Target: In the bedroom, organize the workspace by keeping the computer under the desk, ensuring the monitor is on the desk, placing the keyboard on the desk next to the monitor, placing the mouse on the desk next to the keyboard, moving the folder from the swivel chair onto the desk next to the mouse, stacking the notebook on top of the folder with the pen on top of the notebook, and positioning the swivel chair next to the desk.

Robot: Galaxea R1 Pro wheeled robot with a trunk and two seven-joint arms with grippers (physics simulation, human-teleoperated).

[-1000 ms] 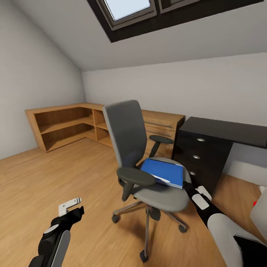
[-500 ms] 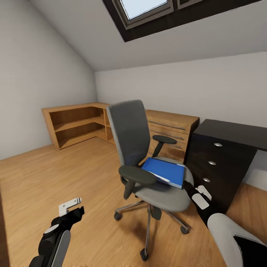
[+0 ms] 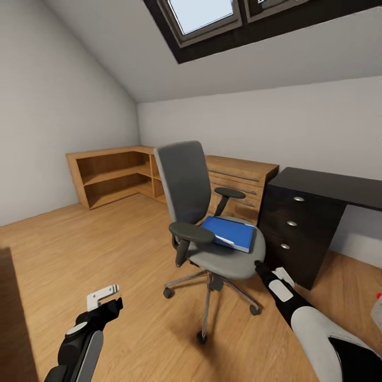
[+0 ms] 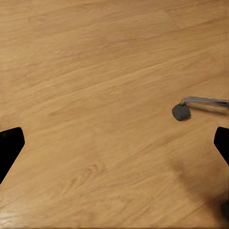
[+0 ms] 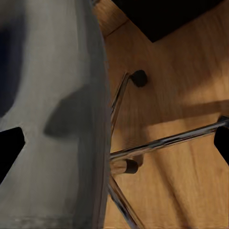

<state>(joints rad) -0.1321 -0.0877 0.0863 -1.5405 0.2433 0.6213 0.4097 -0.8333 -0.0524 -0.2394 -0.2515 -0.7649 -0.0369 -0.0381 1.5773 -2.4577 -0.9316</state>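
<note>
A simulated attic bedroom with light grey walls, a sloped ceiling with a skylight [image 3: 207, 16], and a honey-coloured wood plank floor [image 3: 106, 249].

Along the far wall stands a low open wooden shelf unit [image 3: 111, 178]; its compartments look bare. Beside it is a light wooden chest of drawers [image 3: 241, 183], drawers shut. To the right of that is the black desk [image 3: 329, 185], with three closed drawers, each with a round silver knob [image 3: 298, 199]. The part of the desk top that shows is bare.

In the middle of the room stands the swivel chair [image 3: 183, 180], grey with black armrests and a chrome star base on black casters. It sits just in front of the desk's drawer end, not touching it. The blue folder [image 3: 228, 232] lies flat on the seat, toward the side nearer the desk.

The right gripper [image 3: 261, 267] reaches forward at the near edge of the seat, just below and in front of the folder, not touching it. In the right wrist view its dark fingertips [image 5: 10, 148] sit at opposite edges of the frame, spread wide with nothing between them, and the grey seat and chrome legs are close beneath.

The left gripper [image 3: 103, 297] hangs low over bare floor, well apart from the chair. In the left wrist view its fingertips [image 4: 9, 145] are likewise spread wide and empty, and one chair caster [image 4: 181, 111] shows on the floor.
</note>
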